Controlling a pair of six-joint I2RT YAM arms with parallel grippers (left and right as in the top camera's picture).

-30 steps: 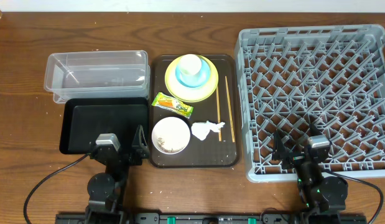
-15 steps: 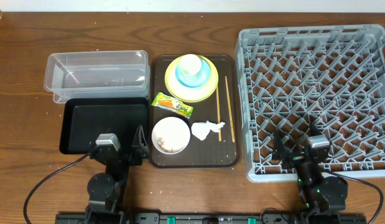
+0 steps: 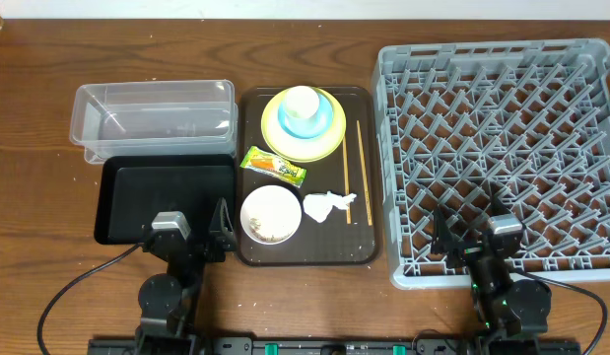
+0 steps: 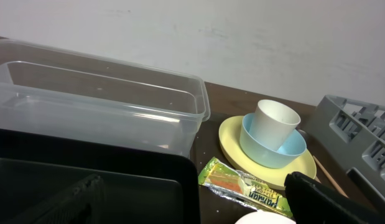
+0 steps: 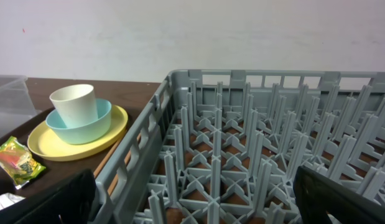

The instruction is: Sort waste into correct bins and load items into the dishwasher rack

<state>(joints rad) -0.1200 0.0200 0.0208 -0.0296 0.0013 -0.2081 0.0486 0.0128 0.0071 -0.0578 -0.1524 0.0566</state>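
Left gripper (image 3: 176, 233) and right gripper (image 3: 494, 237) hang wide apart, empty, at the table's (image 3: 48, 281) near edge. Sorting seems unstarted: the snack wrapper (image 3: 273, 166) lies by the brown serving tray's (image 3: 306, 252) left edge, a likely first pick needing a forward reach.

No visible change since before.

Left gripper (image 3: 186, 229) jaws spread wide, right gripper (image 3: 497, 225) likewise, both empty, arms folded low
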